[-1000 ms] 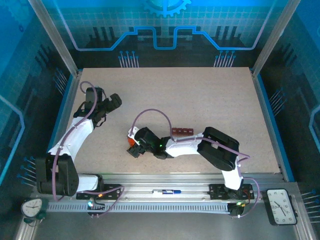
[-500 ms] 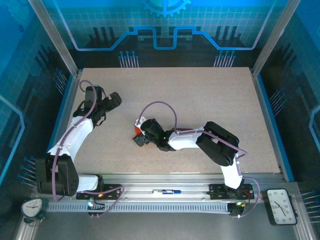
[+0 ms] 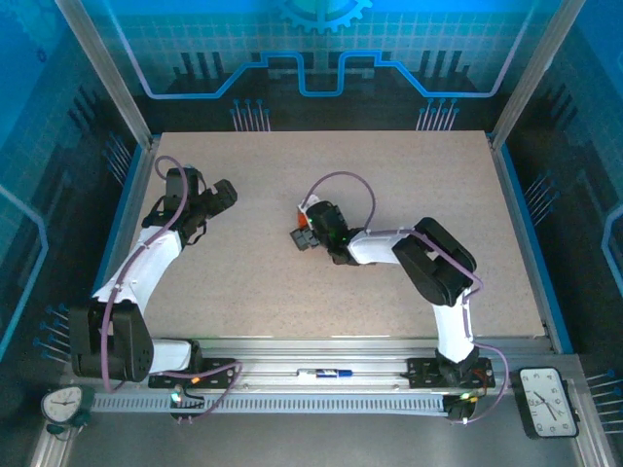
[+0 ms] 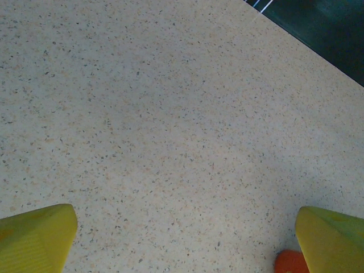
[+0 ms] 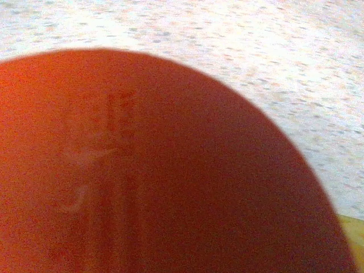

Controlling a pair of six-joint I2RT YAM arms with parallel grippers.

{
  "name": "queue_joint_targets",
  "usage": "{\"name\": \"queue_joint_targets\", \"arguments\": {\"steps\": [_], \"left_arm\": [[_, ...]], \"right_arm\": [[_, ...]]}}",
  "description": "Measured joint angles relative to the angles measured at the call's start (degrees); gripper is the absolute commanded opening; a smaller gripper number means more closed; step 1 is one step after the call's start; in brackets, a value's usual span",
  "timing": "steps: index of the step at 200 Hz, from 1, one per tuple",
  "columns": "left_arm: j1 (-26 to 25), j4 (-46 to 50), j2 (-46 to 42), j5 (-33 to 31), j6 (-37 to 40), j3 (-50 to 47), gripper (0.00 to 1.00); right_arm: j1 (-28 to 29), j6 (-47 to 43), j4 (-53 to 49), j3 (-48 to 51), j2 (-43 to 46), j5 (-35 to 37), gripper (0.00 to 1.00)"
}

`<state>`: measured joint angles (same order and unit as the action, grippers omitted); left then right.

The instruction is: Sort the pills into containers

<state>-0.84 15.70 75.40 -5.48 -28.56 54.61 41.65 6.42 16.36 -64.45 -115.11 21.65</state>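
The orange pill bottle (image 3: 305,218) lies near the table's middle, right at the tip of my right gripper (image 3: 302,236). In the right wrist view the bottle (image 5: 148,170) is a blurred orange curve close to the camera, and a sliver of one yellow fingertip (image 5: 354,242) shows at the lower right. The jaws stand wide, open around it. My left gripper (image 3: 224,193) hovers at the far left, open over bare table (image 4: 187,239). A small orange-red thing (image 4: 290,261) sits by its right finger; I cannot tell what it is. The containers are hidden.
The speckled table (image 3: 409,175) has metal frame posts at its far corners and a rail along the near edge, where a pen (image 3: 326,373) lies. A clock (image 3: 550,401) stands at the front right and another (image 3: 60,404) at the front left.
My right arm has swung away and to the right, toward the table's middle, and the orange bottle has moved along with its gripper. The red-brown containers are now covered. The left arm has not moved.
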Motion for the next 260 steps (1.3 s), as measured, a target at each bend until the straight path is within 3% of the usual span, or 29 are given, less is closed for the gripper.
{"name": "queue_joint_targets", "arguments": {"steps": [67,124,154,217,260], "left_arm": [[0.0,0.3,-1.2,0.4,0.0,0.0,0.99],[0.0,-0.2,-1.2,2.7,-0.1,-0.9,0.99],[0.0,-0.7,-2.4,5.2,-0.1,-2.0,0.99],[0.0,-2.6,-5.8,10.3,-3.3,-6.3,0.99],[-0.5,-4.5,-5.8,11.8,-5.0,-8.8,0.99]], "right_arm": [[-5.2,3.2,-5.3,-0.9,1.3,-6.3,1.00],[-6.0,6.5,-8.7,3.4,15.3,-13.3,1.00],[-9.6,7.5,-10.4,7.0,19.6,-15.1,1.00],[-21.6,13.4,-13.6,12.9,18.6,-26.0,1.00],[-23.6,16.8,-12.9,13.4,15.3,-32.9,1.00]]}}
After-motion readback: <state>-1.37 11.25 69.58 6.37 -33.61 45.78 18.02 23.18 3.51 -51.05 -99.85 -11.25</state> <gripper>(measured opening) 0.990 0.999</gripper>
